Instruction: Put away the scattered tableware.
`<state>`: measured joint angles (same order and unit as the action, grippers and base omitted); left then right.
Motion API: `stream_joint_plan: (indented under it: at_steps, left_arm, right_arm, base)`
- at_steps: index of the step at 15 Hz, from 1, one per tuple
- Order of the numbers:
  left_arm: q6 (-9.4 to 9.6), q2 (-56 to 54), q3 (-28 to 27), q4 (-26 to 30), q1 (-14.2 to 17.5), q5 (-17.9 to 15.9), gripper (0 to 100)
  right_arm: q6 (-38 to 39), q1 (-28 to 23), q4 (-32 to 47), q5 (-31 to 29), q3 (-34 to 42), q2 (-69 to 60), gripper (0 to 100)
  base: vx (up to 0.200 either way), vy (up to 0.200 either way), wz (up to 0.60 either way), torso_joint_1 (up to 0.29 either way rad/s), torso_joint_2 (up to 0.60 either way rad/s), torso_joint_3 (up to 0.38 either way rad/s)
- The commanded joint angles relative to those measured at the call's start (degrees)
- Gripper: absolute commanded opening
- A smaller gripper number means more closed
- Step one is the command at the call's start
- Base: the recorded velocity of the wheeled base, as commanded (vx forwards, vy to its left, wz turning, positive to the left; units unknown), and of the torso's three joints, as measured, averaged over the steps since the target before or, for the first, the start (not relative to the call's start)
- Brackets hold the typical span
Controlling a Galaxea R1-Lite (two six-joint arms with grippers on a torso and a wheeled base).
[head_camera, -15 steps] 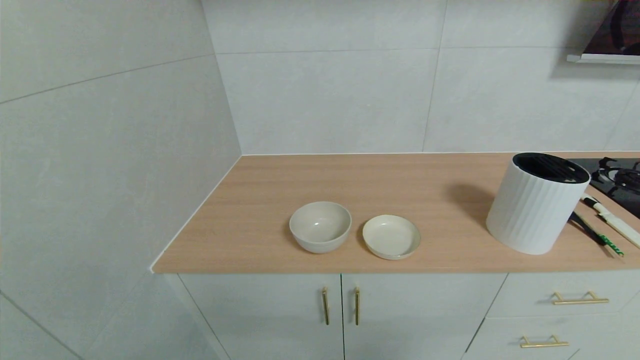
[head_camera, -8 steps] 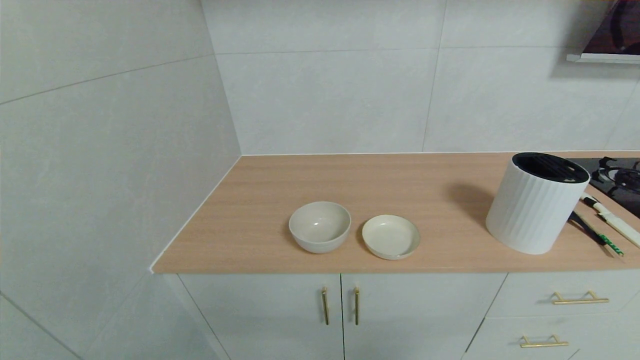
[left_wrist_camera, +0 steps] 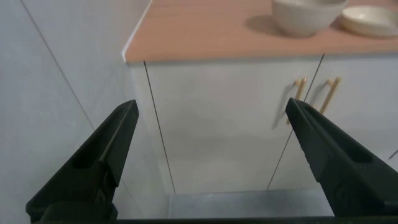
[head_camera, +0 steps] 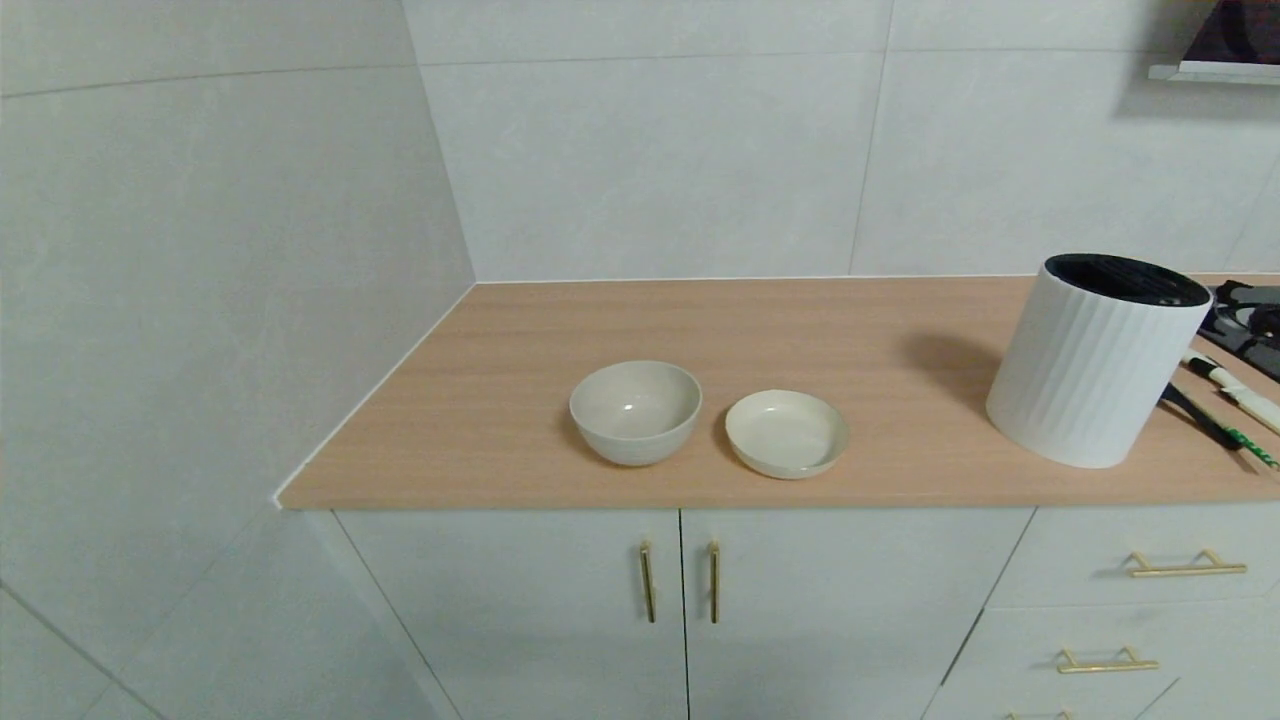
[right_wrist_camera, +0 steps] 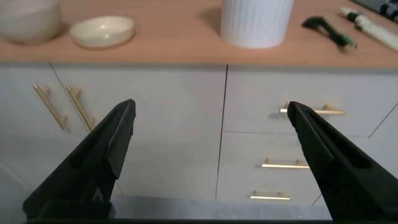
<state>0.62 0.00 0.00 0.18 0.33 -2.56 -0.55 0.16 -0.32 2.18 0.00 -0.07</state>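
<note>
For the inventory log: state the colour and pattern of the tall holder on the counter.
The holder is white, vertically ribbed, black top; clearest in head view.

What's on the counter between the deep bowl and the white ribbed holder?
A shallow cream dish, just right of the bowl; from there to the holder the head view shows bare wooden countertop.

Carries matte black fingers [left_wrist_camera: 93,168] on the left gripper [left_wrist_camera: 210,106], long wedges narrowing to blunt tips, with a small step along the outer edge. Wears the same plain black, smooth-faced wedges on the right gripper [right_wrist_camera: 211,106].
</note>
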Motion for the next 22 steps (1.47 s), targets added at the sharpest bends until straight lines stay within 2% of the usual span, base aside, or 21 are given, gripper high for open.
stream_joint_plan:
  at_steps: [1,13,22]
  left_arm:
    - [-0.01,0.09,0.0,-0.01,0.02,0.01,100]
    - [-0.01,0.09,0.0,-0.01,0.02,0.01,100]
    - [-0.01,0.09,0.0,-0.01,0.02,0.01,100]
  right_arm:
    - [-0.07,0.02,-0.03,0.02,0.0,0.07,100]
    - [0.02,0.02,-0.03,0.02,0.0,0.07,100]
    - [0.02,0.02,-0.03,0.02,0.0,0.07,100]
  base:
    - [0.0,0.0,0.0,-0.232,0.52,0.295]
    - [0.0,0.0,0.0,-0.202,0.5,0.291]
    - [0.0,0.0,0.0,-0.137,0.46,0.316]
